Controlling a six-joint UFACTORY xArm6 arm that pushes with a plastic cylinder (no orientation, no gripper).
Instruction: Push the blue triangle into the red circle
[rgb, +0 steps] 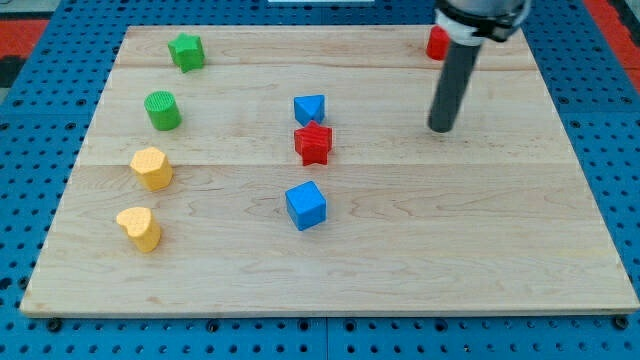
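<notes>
Camera view shows a pale wooden board (480, 240) lying on a blue pegboard surface (30, 150). The arm carries no claw to open or clench, only a straight dark rod, and the tip (441, 129) rests on bare wood in the board's upper right part, touching no block.

The blue triangle (309, 108) sits near the middle of the board, well to the view's left of the tip and at about the same height in the view. Just below it, nearly touching, lies a red star (313, 143). A blue cube (305, 205) stands further down, apart from the star.

The red block (436, 43) at the view's top right edge is partly hidden behind the arm, so its round shape cannot be confirmed; it lies above the tip, well apart from the blue triangle.

Along the view's left side stand four more blocks: a green star (186, 51) at the top, a green cylinder (162, 110) below it, a yellow hexagon-like block (151, 168), and a yellow heart-like block (139, 228) lowest.
</notes>
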